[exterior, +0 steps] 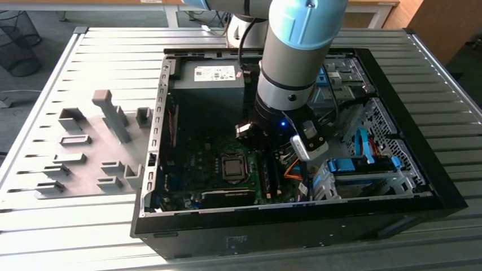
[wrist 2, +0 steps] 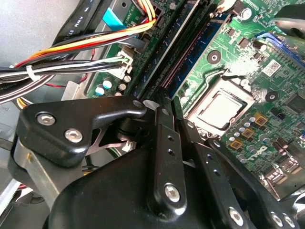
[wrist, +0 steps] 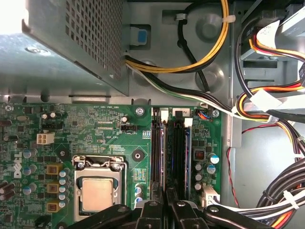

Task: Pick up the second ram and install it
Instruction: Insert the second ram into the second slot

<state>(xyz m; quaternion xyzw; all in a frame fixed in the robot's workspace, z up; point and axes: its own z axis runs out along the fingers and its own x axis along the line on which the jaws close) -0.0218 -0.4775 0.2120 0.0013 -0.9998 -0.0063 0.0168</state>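
In both wrist views my gripper (wrist: 167,211) (wrist 2: 169,112) sits low over the motherboard's memory slots (wrist: 177,157), fingers drawn close together. The second ram (wrist: 164,157) (wrist 2: 202,45) shows edge-on as a thin blue-green strip. It stands along the slot nearest the processor (wrist: 97,193) and runs straight into the narrow gap between the fingers. Another blue-green stick (wrist: 188,157) stands in the slot nearest the cables. In the exterior view the arm's wrist (exterior: 290,121) reaches into the open computer case (exterior: 421,186) and covers the fingers.
The power supply box (exterior: 207,90) (wrist: 71,43) fills the case's far left corner. Bundled cables (wrist: 267,109) (wrist 2: 71,57) run close beside the slots. Blue drive-bay clips (exterior: 362,164) sit on the exterior view's right. A grey fixture of slotted blocks (exterior: 98,152) lies on the table outside the case.
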